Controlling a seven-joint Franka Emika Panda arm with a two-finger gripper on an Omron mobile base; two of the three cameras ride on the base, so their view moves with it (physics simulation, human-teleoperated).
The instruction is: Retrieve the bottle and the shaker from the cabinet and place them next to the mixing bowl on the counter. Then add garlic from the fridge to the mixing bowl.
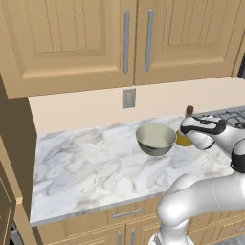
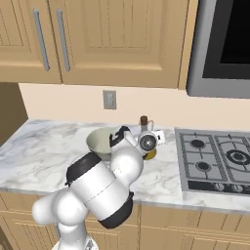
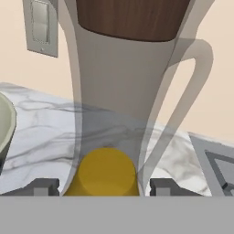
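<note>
The bottle (image 1: 189, 113) stands on the counter (image 1: 86, 167) at the right of the left base view, just beside the mixing bowl (image 1: 155, 139), between the bowl and the grey stove (image 1: 234, 116) at the right edge. From this side the robot's white hand covers most of it: the dark red-brown stopper shows above the hand, and a sliver of yellow liquid shows at the base.

In the right base view the bottle (image 2: 144, 122) sits near the centre of the frame, again half hidden; its neck and stopper rise behind the hand, and a patch of yellow shows below. The bowl (image 2: 100, 140) is partly covered by the arm's wrist and hand.

In the hand view the bottle (image 3: 123, 91) takes up the middle of the frame, so close that its top is cut off by the upper edge (the stopper is a brown band there). The yellow liquid sits low at the bottom centre. The gripper (image 3: 98, 187) has a dark finger tip on either side of the flask's base. The tips lie close along the glass, but I cannot tell whether they press on it or stand just clear.

A wall outlet (image 3: 41, 25) is at the upper left of the hand view, and the bowl's rim is cut off at the left edge.
</note>
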